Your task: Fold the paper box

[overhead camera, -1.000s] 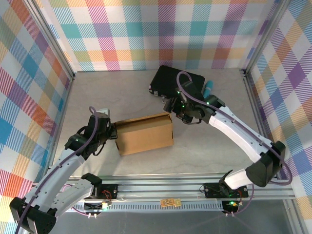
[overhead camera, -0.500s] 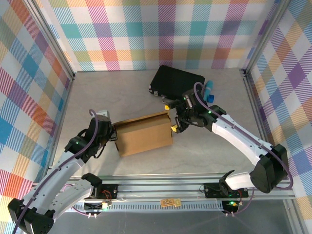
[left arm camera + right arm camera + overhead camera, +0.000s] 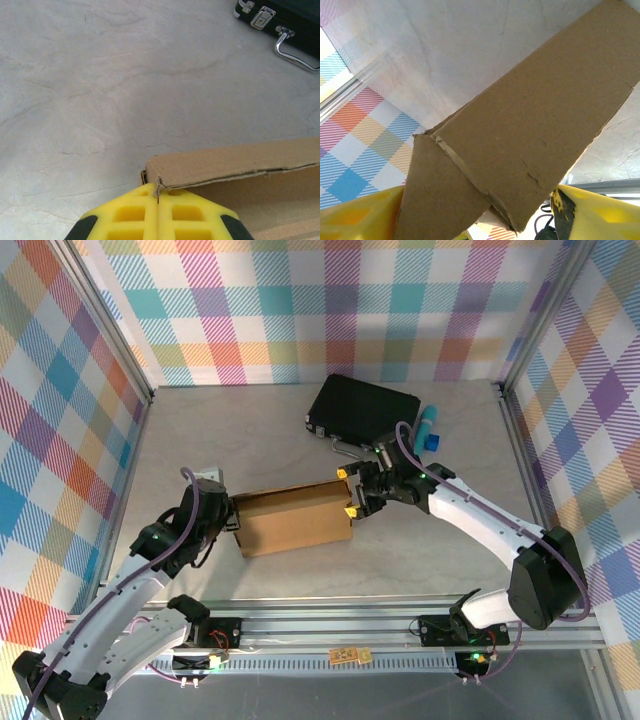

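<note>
At the box's left end, the left gripper [image 3: 158,194] is clenched on a frayed corner of the paper box [image 3: 295,520], yellow fingers pressed together over the cardboard edge. At the right end the right gripper [image 3: 347,492] stands released, one finger at the far side and one at the near side of the box. The box lies on the grey table [image 3: 200,440] between the arms, a black case [image 3: 362,408] near its far right corner

Each arm is white-shelled with black joints and small green lights, a purple cable [image 3: 405,443] looping behind the left gripper [image 3: 234,514] and right gripper [image 3: 346,491], whose fingers [image 3: 129,216] are yellow, pocketed blocks.
</note>
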